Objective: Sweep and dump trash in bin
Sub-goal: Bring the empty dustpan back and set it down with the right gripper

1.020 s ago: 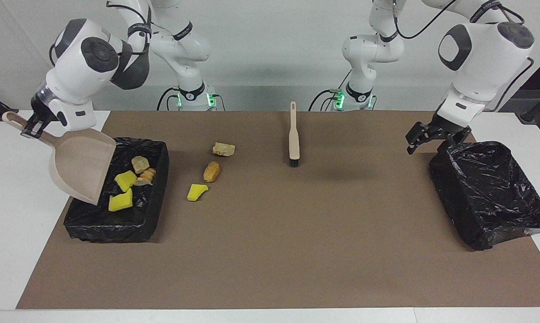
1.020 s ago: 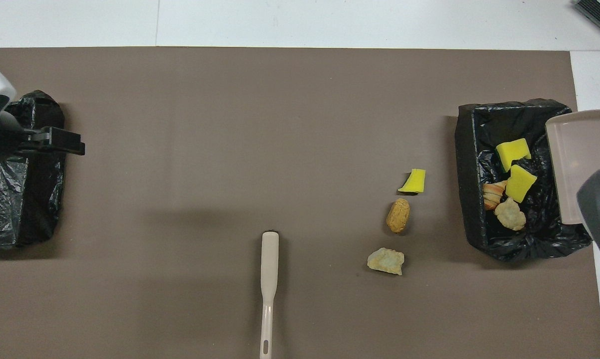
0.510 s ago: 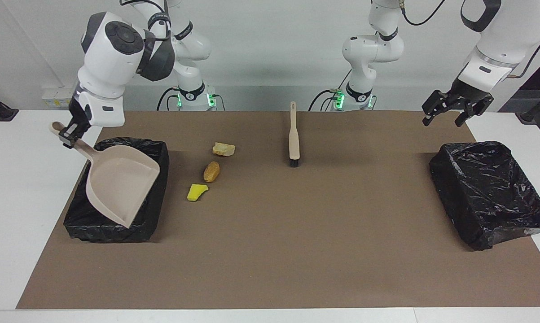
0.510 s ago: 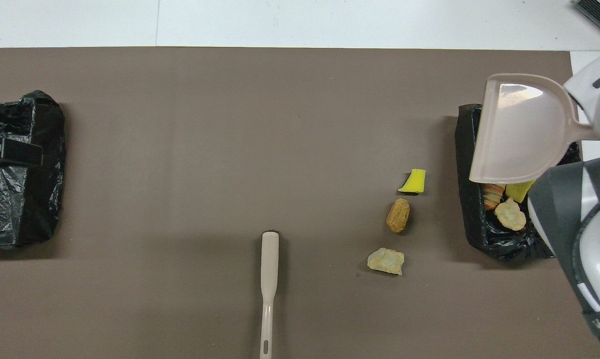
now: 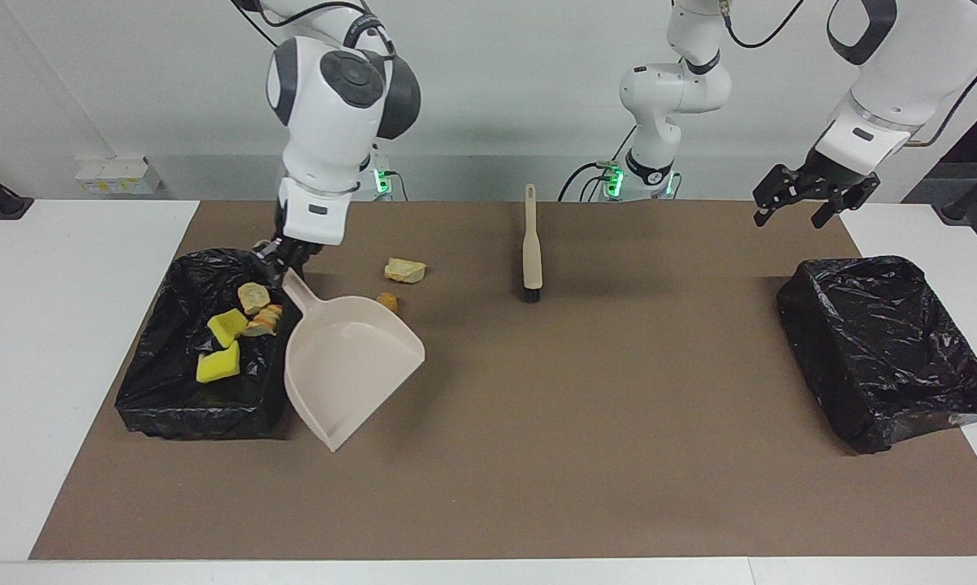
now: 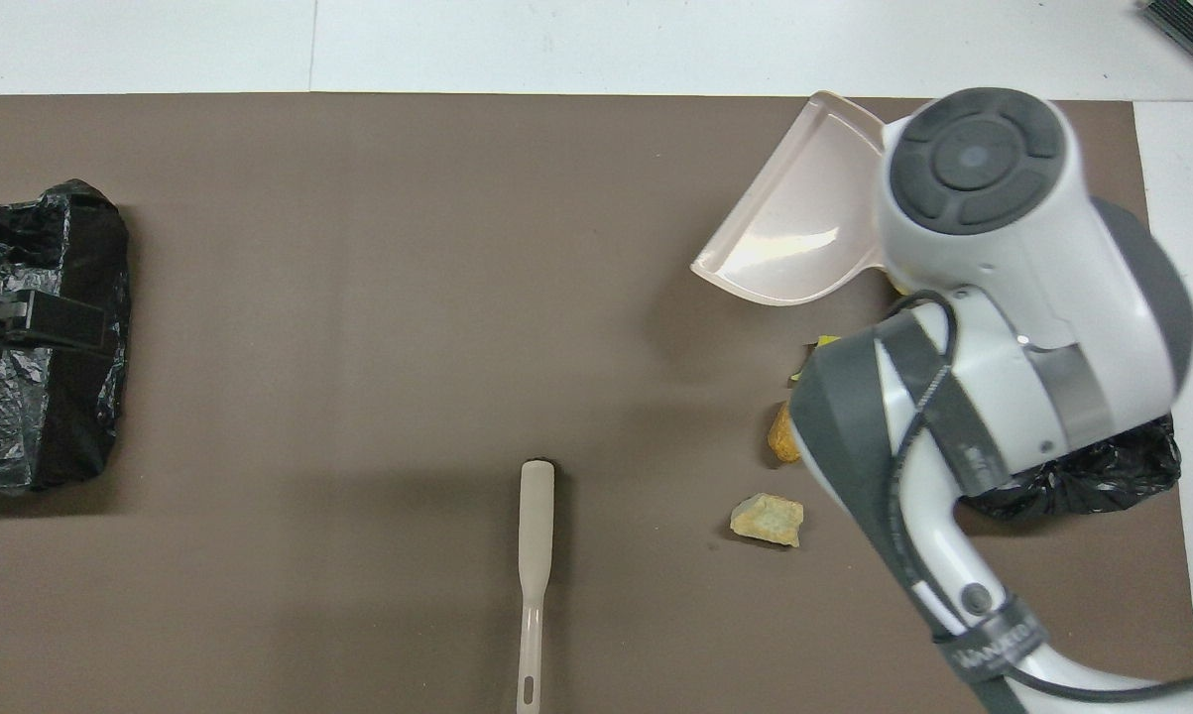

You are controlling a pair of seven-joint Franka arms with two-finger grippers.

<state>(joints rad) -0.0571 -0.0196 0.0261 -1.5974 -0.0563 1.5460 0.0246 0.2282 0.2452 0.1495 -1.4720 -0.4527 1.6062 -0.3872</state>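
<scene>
Facing view: right gripper [image 5: 281,258] clamps the dustpan [image 5: 346,361] beside the bin [image 5: 143,398]; left gripper [image 5: 805,199] spread.

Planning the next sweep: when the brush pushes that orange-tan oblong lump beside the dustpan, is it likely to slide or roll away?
The orange lump looks rounded and oblong, so it may well roll sideways rather than slide straight. It seems small and probably light, so a gentle push should move it. The flat mat offers nothing to stop it.
</scene>
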